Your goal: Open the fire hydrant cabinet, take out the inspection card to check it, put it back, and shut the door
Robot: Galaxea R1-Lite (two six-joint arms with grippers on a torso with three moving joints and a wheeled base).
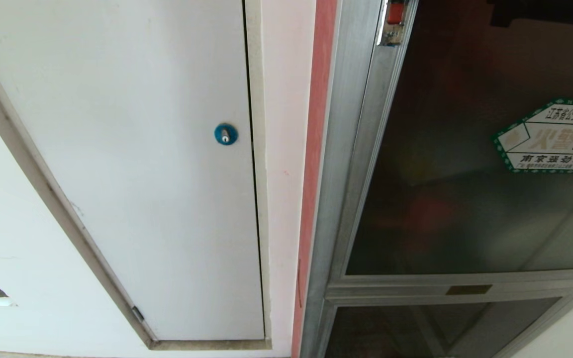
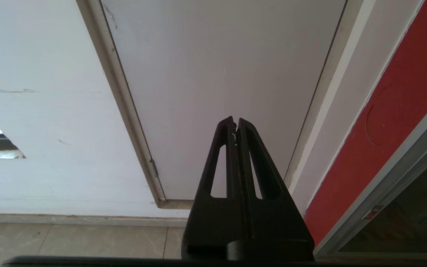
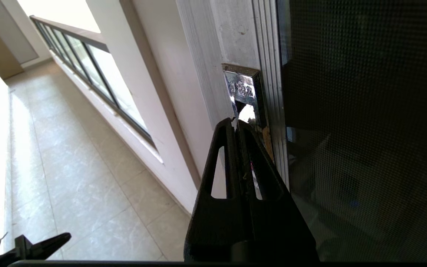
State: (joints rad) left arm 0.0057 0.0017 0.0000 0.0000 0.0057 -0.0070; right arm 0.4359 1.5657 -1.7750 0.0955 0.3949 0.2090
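Step in hand, as judged: opening the door [image 1: 475, 164] of the fire hydrant cabinet [image 1: 346, 149]. The door appears closed or nearly so; the inspection card is not visible, the tinted glass showing only dim red shapes behind it.

Right gripper [image 3: 237, 121]: fingers pressed together, holding nothing. In the right wrist view the tips sit just below a small shiny metal latch plate [image 3: 242, 89] set in the door's aluminium frame; the plate lies at about 12 o'clock from the tips, very near, contact not confirmed. The dark glass fills the area from 1 to 4 o'clock.

Left gripper [image 2: 235, 122]: fingers likewise closed and empty, pointed at a white wall panel [image 2: 217, 74], with the cabinet's red edge strip [image 2: 391, 122] at 3 o'clock. This arm appears parked.

Advice: the closed tips should work as a narrow hook. Seat them squarely in the latch recess before pulling, and draw along the door's swing arc, not straight out, so they do not slip off the smooth metal. Keep clear of the glass. A slip would likely scrape the frame.
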